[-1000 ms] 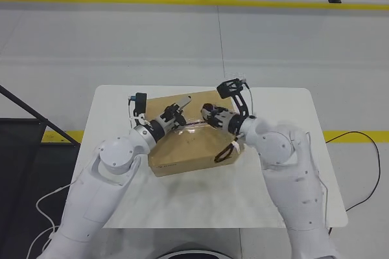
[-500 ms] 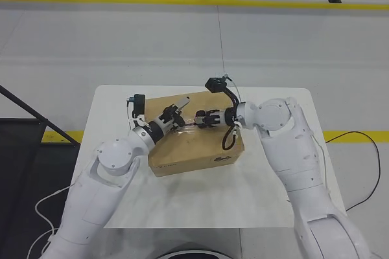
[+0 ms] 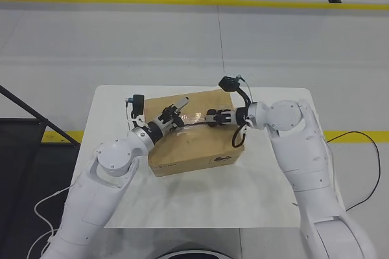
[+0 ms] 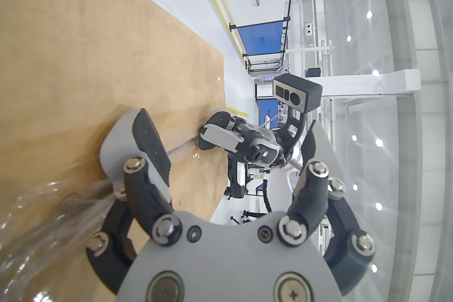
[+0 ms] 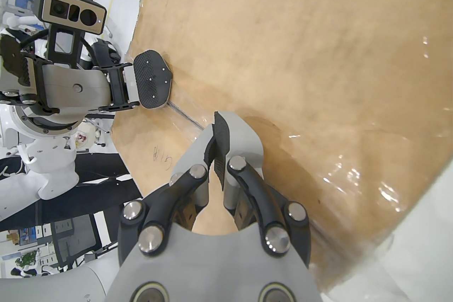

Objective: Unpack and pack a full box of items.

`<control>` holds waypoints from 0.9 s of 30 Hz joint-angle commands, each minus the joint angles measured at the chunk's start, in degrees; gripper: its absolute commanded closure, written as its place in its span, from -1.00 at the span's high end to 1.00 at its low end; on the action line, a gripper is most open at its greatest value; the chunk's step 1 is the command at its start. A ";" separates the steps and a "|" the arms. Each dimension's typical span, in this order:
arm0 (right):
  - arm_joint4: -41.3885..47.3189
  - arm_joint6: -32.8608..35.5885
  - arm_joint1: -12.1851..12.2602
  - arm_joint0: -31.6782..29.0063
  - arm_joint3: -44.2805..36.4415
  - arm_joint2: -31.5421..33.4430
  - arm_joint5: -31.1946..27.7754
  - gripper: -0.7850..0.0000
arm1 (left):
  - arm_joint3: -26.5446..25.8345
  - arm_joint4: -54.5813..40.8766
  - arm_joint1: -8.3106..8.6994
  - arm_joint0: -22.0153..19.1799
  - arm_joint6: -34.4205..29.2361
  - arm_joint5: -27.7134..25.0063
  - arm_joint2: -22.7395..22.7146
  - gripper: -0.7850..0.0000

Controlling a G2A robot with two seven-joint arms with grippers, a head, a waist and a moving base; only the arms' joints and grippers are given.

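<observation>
A closed cardboard box (image 3: 194,146) lies in the middle of the white table (image 3: 266,188), its top seam sealed with clear tape (image 3: 191,124). My left gripper (image 3: 179,111) is open at the seam's left end. One of its pads (image 4: 150,140) rests on the box top (image 4: 88,52) beside the tape, and the other finger (image 4: 311,147) stands free in the air. My right gripper (image 5: 216,126) is shut, its tips touching the taped seam of the box (image 5: 300,52) near the middle. In the top view the right gripper (image 3: 209,120) faces the left one a short way off.
Bare white tabletop surrounds the box on all sides, with more room in front (image 3: 214,201). A dark stand (image 3: 13,97) and a black panel (image 3: 13,168) sit off the table's left side. A cable (image 3: 369,168) trails on the floor at the right.
The right gripper slid left along the seam, then back right a little, while its elbow swung outward. The left arm kept still.
</observation>
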 commanded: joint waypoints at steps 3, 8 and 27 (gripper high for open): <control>0.30 -1.18 0.91 -1.16 -0.95 2.31 0.58 -1.00 | -0.10 0.08 0.00 0.10 -0.07 -0.10 -0.16 1.00; 0.44 -2.91 1.96 -2.77 -2.52 4.76 1.61 -1.00 | -0.25 0.05 0.01 0.32 -0.18 -0.09 -0.49 1.00; 1.78 -6.96 5.11 -6.28 -4.20 10.24 3.85 -1.00 | -0.72 -0.60 0.18 0.91 -0.59 -0.41 -2.68 1.00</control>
